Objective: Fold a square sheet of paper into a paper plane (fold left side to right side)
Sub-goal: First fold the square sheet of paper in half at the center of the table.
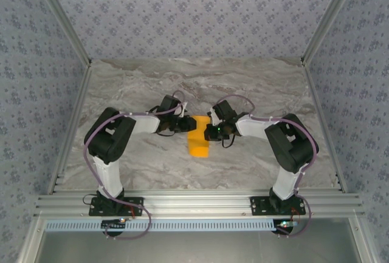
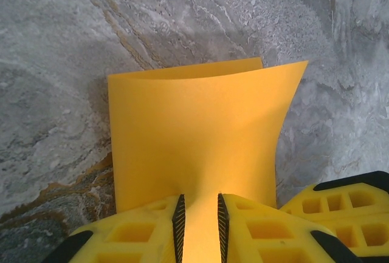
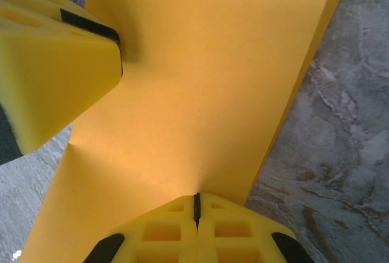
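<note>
1. Folding left over right is the step in hand, I judge: the sheet (image 1: 198, 138) lies doubled near the table's (image 1: 152, 87) centre, its upper layer bowed and no crease pressed.
2. Next I'd need the free edges matched, the flap laid flat, then a firm press along the fold.
3. Left gripper (image 2: 200, 226), at the sheet's 10 o'clock: pads narrowly apart, opening, holding nothing, with the sheet beneath them.
4. Right gripper (image 3: 196, 205), at its 2 o'clock: pads pressed together on the sheet's edge.
</note>
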`<action>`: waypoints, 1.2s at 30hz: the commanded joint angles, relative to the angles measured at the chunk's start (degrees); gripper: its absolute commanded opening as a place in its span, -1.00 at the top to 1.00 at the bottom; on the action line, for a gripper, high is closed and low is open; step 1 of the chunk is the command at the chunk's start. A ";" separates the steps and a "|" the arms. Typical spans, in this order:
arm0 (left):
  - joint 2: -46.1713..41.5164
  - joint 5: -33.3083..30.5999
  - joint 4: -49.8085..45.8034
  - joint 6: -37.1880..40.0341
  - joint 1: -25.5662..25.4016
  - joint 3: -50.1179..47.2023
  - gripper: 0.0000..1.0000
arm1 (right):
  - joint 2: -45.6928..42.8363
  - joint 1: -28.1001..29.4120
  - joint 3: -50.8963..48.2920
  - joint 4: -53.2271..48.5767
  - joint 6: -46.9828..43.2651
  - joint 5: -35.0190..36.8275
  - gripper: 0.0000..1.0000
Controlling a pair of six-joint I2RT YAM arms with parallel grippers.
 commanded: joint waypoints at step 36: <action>10.26 -6.38 -1.97 3.47 3.21 16.84 0.45 | 4.29 0.28 -2.45 -11.13 -1.86 6.69 0.96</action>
